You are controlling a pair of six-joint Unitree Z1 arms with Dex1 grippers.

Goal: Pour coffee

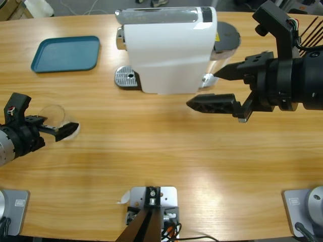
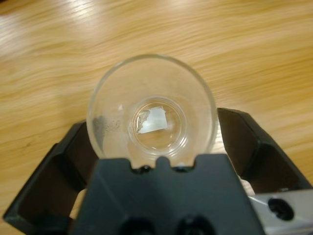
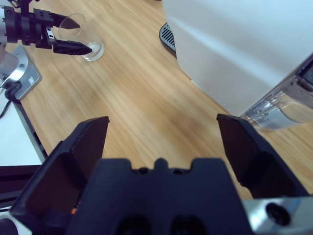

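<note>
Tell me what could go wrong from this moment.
The left gripper has its fingers around the glass tumbler; smooth glass could slip or tip when lifted. The right gripper, open, hovers close to the white coffee machine and might bump it.

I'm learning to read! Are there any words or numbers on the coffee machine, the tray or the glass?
No words or numbers can be read here.
Coffee machine: a yellow sticker by its side, too small to read.
Blue tray: plain, no text.
Glass between the left hand's jaws: clear, no printing.
</note>
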